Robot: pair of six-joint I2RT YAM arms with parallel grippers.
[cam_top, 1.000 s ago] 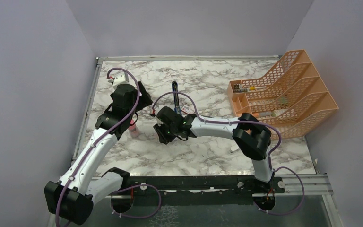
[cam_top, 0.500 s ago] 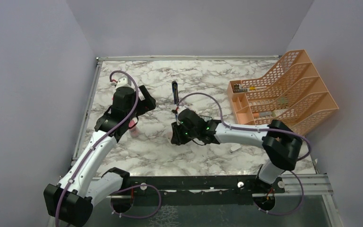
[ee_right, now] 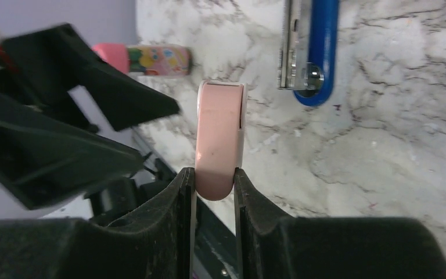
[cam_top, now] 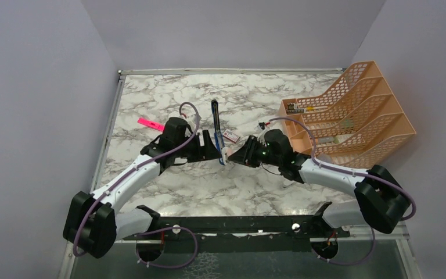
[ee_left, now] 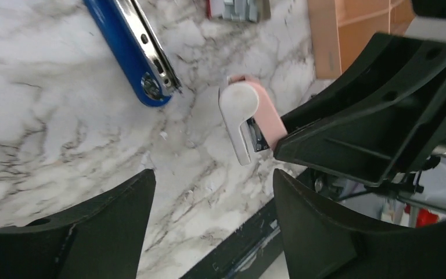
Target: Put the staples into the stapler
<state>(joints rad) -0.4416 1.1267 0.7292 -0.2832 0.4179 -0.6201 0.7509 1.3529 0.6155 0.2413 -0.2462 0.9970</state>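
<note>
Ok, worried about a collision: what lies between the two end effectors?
A pink-and-white piece, clamped in the right end effector, sticking out toward the open left end effector; the left wrist view shows it.

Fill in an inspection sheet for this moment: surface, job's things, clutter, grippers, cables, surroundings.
Surface: white marble-patterned table.
Job's things: blue stapler lying open, silver rail exposed; staples in their red box beside it.
Clutter: pink marker; pink tube with colourful label.
Grippers: left gripper open, nothing between its jaws; right gripper shut on a pink-and-white piece, held near the stapler's end.
Cables: purple cables run along both arms; no snag seen.
Surroundings: orange mesh file tray at the right; plain walls on three sides.
</note>
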